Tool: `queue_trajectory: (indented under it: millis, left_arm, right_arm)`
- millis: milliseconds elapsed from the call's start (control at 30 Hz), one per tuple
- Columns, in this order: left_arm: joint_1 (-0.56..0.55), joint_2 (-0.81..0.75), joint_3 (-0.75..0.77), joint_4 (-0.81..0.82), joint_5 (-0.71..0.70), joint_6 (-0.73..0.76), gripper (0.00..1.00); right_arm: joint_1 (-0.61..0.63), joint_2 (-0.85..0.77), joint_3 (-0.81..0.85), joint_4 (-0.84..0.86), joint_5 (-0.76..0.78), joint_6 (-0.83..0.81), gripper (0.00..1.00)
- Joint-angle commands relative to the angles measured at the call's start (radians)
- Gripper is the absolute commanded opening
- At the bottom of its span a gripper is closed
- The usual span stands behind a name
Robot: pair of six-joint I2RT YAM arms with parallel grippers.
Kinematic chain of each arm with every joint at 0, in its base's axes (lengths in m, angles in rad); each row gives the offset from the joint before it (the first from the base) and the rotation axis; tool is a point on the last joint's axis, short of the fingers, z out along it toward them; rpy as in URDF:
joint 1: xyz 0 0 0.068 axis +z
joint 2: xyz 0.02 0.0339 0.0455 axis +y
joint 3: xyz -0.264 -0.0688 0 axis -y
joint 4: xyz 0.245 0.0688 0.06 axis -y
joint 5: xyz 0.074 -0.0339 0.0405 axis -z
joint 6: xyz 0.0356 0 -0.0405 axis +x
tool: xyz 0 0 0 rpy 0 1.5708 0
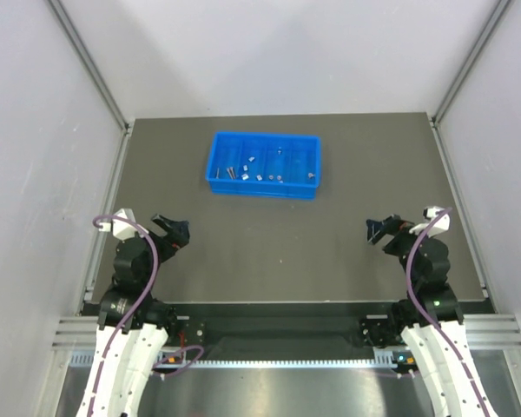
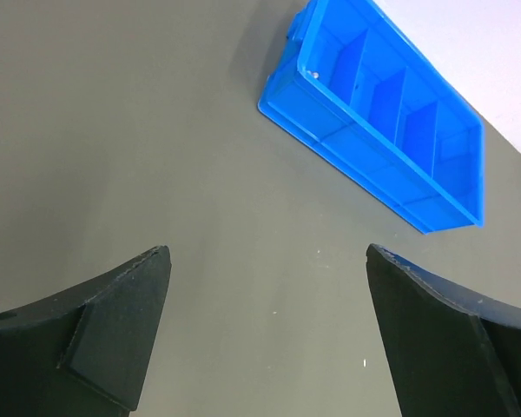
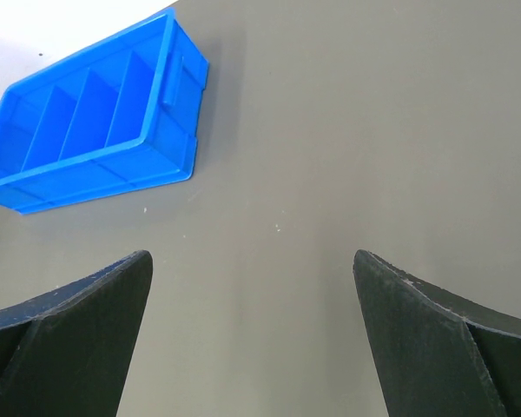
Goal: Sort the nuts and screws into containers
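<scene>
Both spread wide and empty, left gripper, right gripper, blue tray holding small metal parts

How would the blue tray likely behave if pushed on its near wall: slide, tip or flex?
The blue tray would probably slide rather than tip: it sits shallow and wide on the flat table. It looks like light thin plastic holding only a few tiny metal pieces, so a nudge likely shifts it, rattling them.
</scene>
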Motion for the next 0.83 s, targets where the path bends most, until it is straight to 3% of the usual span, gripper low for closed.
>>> queue_trajectory:
  millis: [0,800]
  left_arm:
    - [0.002,0.011,0.019,0.015,0.006,0.008,0.99]
    - [0.002,0.015,0.02,0.008,-0.011,0.001,0.99]
  right_arm:
    - [-0.012,-0.022,0.052,0.003,0.014,-0.009,1.0]
    - [-0.013,-0.051,0.067,-0.024,0.031,-0.027,1.0]
